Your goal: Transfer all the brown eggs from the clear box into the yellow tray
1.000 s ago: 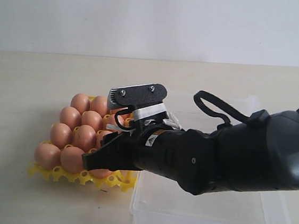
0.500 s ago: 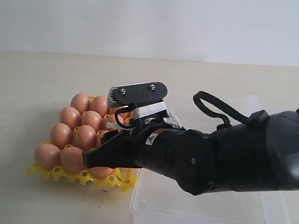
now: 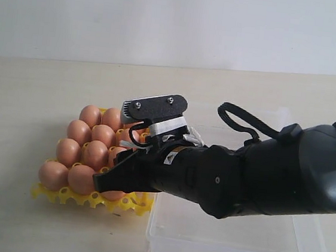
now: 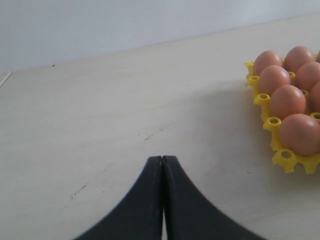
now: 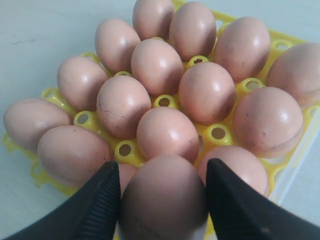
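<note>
Right wrist view: right pincer clasps a brown egg, hiding yellow tray cups beneath.

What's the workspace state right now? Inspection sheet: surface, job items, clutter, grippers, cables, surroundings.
Surface: pale tabletop, faint scuffs.
Job's things: yellow tray packed with brown eggs; clear box beside it, no eggs in its visible part, the rest hidden by the arm.
Clutter: nothing seen.
Grippers: right gripper closed on held egg over the tray, on the side nearest the box; left gripper shut, empty, over bare table, apart from the tray.
Cables: black cable loop on the right arm, clear of the eggs.
Surroundings: plain pale wall.
</note>
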You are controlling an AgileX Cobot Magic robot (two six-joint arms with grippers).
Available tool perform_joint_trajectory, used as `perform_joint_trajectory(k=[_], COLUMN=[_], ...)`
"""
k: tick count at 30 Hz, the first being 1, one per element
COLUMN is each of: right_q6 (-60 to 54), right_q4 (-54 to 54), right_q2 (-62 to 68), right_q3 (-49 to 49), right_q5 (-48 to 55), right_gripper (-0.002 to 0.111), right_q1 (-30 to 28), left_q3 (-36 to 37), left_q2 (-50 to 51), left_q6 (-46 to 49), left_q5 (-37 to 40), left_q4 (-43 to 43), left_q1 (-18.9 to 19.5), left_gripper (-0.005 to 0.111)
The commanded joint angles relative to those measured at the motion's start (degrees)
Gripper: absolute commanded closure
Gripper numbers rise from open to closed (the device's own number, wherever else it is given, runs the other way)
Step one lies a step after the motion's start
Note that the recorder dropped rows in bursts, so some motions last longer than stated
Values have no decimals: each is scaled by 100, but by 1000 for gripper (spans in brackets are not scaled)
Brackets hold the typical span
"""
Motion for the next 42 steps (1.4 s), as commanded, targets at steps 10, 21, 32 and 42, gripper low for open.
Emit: perform_joint_trajectory(k=[10,21,32,42], right_q6=[-255,-362,-362,-1613], right_q4=[-10,-10,-22,-59], right_q2=[-8,-8,-229,-1904], right_q3=[27,27,27,738], right_q5=[61,75,-63,94], right_gripper=[108,57,52,108], right_q1=[-143,-143,-143,-1418], left_q3=[-23,-23,-23,-23], left_q2=[4,4,4,4], left_q6=[-14,-14,-14,-14], left_q5=[-52,-52,-52,-52], left_q4=[-14,-14,-14,-14], left_q1=[10,10,10,10], left_gripper=[107,107,107,107])
